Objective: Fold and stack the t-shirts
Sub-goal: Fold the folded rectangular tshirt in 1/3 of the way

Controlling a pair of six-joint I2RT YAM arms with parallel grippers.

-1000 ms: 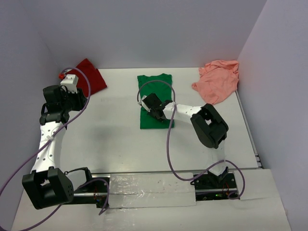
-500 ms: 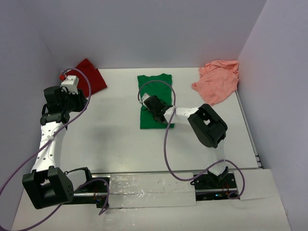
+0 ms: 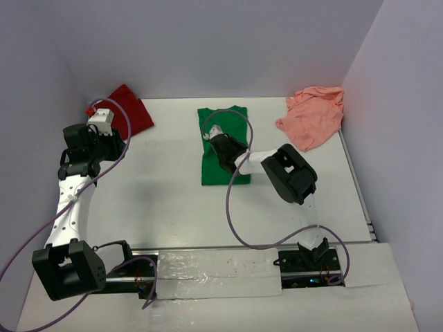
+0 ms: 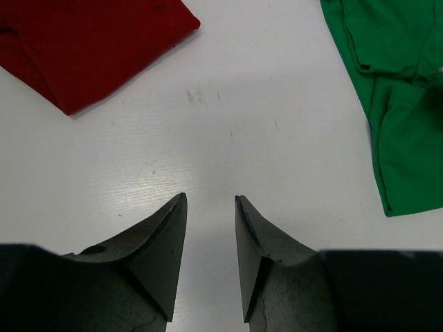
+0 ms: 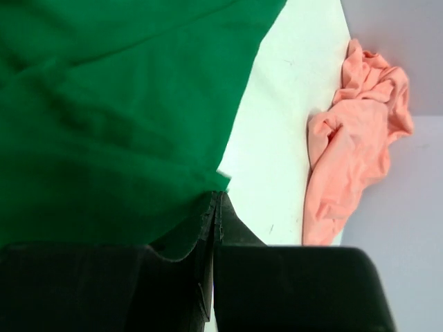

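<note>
The green t-shirt (image 3: 211,173) lies in the middle of the far half of the white tabletop (image 3: 166,180), as a long narrow shape with its short ends toward the far wall and toward the arms. The right arm reaches over it from the right side, and the right claw (image 5: 213,200) is closed on the cloth. In the right wrist view the two fingers are pressed together with no gap, a corner of the green hem sits just at their tips, and a bit of green cloth lies over one finger. The dark red t-shirt (image 3: 131,111) is in the far left corner, flat and with straight edges, and it looks folded. In the top view the wrist of the left arm hides a part of it. The salmon pink t-shirt (image 3: 315,114) is in the far right corner, crumpled in a heap close to the right wall, well apart from the green one. The left claw (image 4: 210,197) is half open, its fingers stand apart with only bare tabletop between them, and it holds nothing. It hangs over the free surface between the red and the green t-shirts and touches neither of them. The three t-shirts lie separately, none upon another.
</note>
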